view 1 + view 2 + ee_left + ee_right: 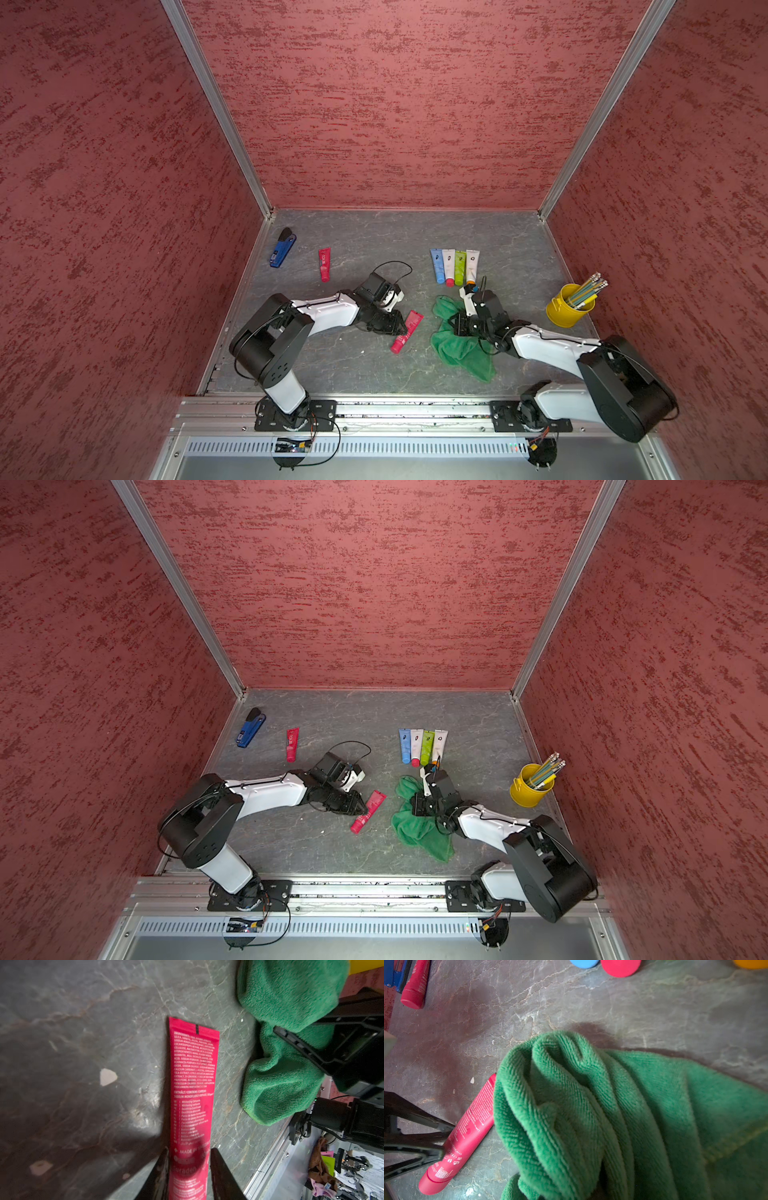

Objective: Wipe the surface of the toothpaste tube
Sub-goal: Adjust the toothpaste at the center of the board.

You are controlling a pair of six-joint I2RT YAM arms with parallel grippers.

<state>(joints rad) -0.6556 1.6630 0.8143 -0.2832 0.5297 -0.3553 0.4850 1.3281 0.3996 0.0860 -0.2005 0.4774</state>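
The red toothpaste tube (407,331) (368,811) lies flat on the grey marble-look floor, cap towards the front. My left gripper (400,326) (189,1152) is low over its cap half, open, one black finger on each side of the tube (193,1084). One finger touches it and a thin gap shows at the other. My right gripper (456,325) is shut on a bunched green cloth (459,353) (591,1105) just right of the tube (467,1132). The cloth hides its fingers in the right wrist view.
A second red tube (324,264) and a blue stapler (282,248) lie at the back left. A row of several coloured tubes (455,266) sits behind the right gripper. A yellow bucket of pencils (567,311) stands by the right wall. Red walls enclose three sides.
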